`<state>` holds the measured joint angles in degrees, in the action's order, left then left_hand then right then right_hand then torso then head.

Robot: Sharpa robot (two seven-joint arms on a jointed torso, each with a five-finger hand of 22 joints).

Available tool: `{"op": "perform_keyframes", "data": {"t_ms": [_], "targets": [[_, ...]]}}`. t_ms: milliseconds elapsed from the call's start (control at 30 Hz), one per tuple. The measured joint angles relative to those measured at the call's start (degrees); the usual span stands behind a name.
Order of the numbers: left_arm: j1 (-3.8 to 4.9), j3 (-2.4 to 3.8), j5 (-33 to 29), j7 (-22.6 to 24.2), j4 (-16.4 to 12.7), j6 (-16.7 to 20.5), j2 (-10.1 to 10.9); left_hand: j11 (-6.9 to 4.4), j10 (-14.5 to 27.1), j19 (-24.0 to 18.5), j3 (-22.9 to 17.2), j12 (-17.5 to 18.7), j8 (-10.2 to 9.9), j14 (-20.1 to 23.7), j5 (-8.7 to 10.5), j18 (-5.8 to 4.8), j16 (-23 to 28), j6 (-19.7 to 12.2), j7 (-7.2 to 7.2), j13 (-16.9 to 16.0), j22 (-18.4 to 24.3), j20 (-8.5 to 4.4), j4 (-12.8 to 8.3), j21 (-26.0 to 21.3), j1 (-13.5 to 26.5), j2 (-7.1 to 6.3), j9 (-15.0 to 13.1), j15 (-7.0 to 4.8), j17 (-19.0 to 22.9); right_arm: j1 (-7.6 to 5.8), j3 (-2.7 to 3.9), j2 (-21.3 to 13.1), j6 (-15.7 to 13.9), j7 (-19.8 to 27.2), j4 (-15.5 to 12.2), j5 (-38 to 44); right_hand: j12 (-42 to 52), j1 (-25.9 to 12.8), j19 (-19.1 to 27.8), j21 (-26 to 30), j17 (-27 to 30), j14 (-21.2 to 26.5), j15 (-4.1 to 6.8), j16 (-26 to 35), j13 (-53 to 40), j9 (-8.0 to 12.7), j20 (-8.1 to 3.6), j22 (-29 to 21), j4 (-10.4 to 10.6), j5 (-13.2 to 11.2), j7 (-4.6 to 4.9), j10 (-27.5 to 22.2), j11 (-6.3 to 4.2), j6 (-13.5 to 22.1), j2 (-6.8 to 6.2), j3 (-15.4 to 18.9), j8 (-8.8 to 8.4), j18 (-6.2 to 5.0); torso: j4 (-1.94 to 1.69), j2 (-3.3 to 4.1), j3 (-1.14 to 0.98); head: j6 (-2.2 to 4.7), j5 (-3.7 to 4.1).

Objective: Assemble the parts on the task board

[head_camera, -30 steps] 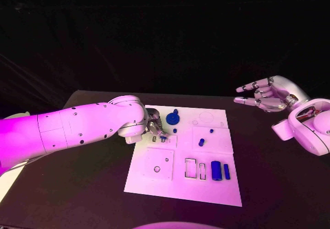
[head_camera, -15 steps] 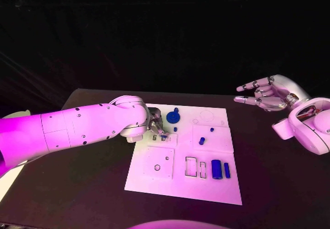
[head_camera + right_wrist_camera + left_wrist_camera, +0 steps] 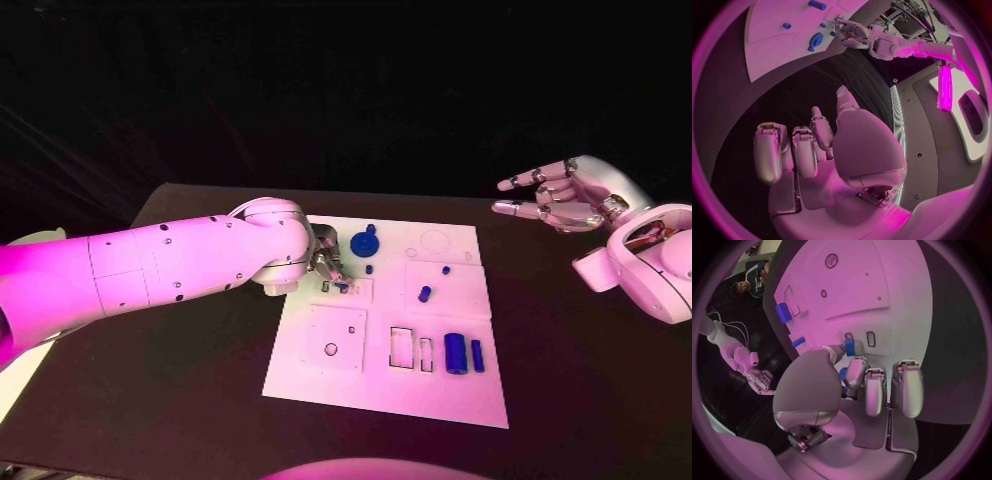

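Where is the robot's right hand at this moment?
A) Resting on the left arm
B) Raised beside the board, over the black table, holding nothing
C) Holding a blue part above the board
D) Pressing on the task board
B: the right hand hangs off the task board edge with fingers apart and empty, while the left hand works at a small blue part.

Black table (image 3: 173,400), dark backdrop (image 3: 346,90)

Black table (image 3: 173,400), white task board (image 3: 382,395) lying flat on its middle, long side running away from robot
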<state>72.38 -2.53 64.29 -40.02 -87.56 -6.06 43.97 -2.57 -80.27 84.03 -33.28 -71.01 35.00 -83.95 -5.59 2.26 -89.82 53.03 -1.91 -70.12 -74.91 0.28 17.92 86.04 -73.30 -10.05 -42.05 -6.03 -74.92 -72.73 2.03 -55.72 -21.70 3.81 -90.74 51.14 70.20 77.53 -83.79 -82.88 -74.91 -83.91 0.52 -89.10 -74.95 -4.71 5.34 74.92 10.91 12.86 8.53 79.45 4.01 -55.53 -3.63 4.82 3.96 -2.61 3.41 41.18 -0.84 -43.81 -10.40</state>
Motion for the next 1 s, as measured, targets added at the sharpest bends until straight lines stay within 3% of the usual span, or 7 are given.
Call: {"op": "perform_keyframes", "data": {"t_ms": [367, 1000], "targets": [[0.03, 0.06, 0.34, 0.06, -0.01, -1.56, -0.02, 0.00, 0.00, 0.00, -0.46, 0.00, 0.22, 0.00, 0.35, 0.00, 0.00, 0.02, -0.01, 0.03, 0.00, 0.00, -1.25, 0.21, 0.68, -0.19, 0.03, 0.00, 0.01, 0.04, 0.00, 0.06, 0.12, -0.05, 0.01, 0.00, 0.00, 0.00, 0.00, 0.00, 0.01, 0.00, 0.00, 0.22, 0.00, 0.01, 0.00, -0.01, 0.00, 0.00, 0.00, 0.00, 0.00, 0.00, 0.00, 0.00, 0.00, 0.00, 0.01, 0.00, 0.00, -0.27, -0.13], [0.05, 0.07, 0.52, 0.14, -0.02, -3.11, -0.15, 0.01, 0.01, 0.00, -0.40, 0.00, 0.21, 0.00, 0.55, 0.00, 0.00, 0.04, -0.02, -0.02, 0.00, 0.00, -1.51, 0.21, 0.88, 0.06, -0.08, 0.00, 0.01, 0.08, 0.00, 0.04, 0.32, -0.07, -0.08, 0.01, 0.00, 0.00, 0.00, 0.00, -0.04, 0.00, 0.00, 0.22, 0.00, 0.02, 0.00, -0.02, 0.00, 0.00, 0.00, 0.00, 0.00, 0.00, 0.00, 0.00, 0.00, 0.00, 0.03, 0.00, -0.07, -0.52, -0.23]]}}
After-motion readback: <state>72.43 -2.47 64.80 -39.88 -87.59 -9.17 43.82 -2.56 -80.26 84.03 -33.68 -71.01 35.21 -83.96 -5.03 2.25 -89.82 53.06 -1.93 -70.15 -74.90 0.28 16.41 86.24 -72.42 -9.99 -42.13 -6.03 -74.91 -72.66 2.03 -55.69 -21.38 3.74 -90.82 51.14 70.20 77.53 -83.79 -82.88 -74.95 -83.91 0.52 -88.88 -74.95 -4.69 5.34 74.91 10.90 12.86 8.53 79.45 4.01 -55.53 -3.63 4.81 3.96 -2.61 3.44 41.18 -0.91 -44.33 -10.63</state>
